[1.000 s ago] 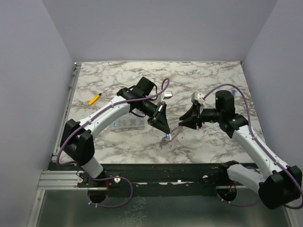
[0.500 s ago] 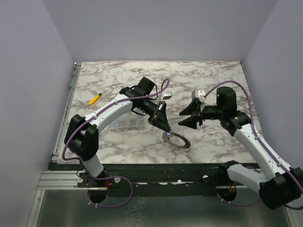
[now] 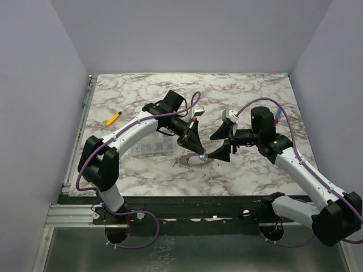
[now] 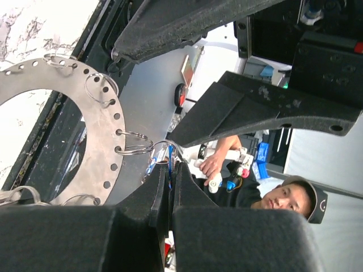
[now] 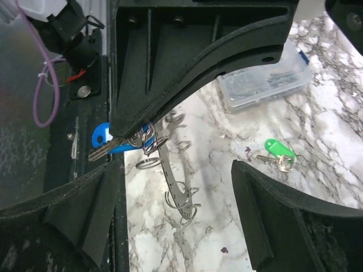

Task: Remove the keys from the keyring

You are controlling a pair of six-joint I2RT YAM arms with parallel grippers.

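Keyring (image 4: 106, 161) in downturned left pincer (image 3: 199, 152)

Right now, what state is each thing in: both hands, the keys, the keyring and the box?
left hand: shut on the blue key
right hand: open, holding nothing
blue key: pinched, apparently not yet off the keyring
keyring: raised on the gripped side, tilted
green key: off the keyring, lying flat on the table
clear box: lid seems shut
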